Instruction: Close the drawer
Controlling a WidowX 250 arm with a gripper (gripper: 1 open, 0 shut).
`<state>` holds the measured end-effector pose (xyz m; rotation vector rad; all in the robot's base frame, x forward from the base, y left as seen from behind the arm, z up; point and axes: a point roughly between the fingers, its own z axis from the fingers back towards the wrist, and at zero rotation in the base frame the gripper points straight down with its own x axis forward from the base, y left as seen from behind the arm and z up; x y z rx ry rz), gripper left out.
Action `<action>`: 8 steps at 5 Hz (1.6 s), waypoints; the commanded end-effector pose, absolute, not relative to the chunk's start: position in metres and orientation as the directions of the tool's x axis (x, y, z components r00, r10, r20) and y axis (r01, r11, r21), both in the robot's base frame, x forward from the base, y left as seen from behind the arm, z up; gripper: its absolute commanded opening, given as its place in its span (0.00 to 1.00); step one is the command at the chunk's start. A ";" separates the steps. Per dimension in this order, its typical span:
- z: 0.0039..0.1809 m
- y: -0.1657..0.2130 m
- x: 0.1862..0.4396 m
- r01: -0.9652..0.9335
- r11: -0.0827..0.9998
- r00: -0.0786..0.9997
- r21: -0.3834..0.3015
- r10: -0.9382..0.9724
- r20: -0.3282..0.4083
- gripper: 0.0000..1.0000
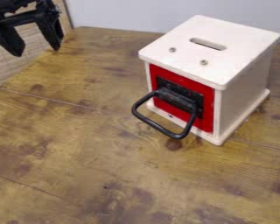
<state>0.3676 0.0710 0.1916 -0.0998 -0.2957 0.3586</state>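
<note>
The red drawer (185,81) sits in a cream wooden cube casing (240,63) at the right of the table, its red front with a black plate facing front-left. A large black loop handle (157,115) sticks out from it above the table. The red front does not stand proud of the casing. My gripper (31,36) hovers at the top left corner, far from the drawer, open, with its two black fingers spread and nothing between them.
The worn wooden tabletop (84,157) spreads across the view. A pale wall (119,13) runs behind the table. A light woven surface (8,66) lies along the table's left edge beneath the gripper.
</note>
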 end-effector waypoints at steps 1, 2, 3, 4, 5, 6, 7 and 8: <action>0.213 0.068 0.370 -0.230 0.963 0.904 -0.140 0.265 0.336 1.00; 0.202 0.057 0.373 -0.155 0.980 0.927 -0.126 0.188 0.323 1.00; 0.188 0.049 0.371 -0.112 0.987 0.940 -0.111 0.141 0.310 1.00; 0.181 0.058 0.370 -0.183 0.980 0.938 -0.077 0.197 0.286 1.00; 0.177 0.069 0.371 -0.278 0.960 0.918 -0.044 0.279 0.283 1.00; 0.184 0.070 0.371 -0.330 0.944 0.903 -0.013 0.319 0.289 1.00; 0.190 0.065 0.374 -0.303 0.953 0.911 -0.011 0.293 0.289 1.00; 0.198 0.067 0.374 -0.258 0.966 0.923 -0.004 0.248 0.293 1.00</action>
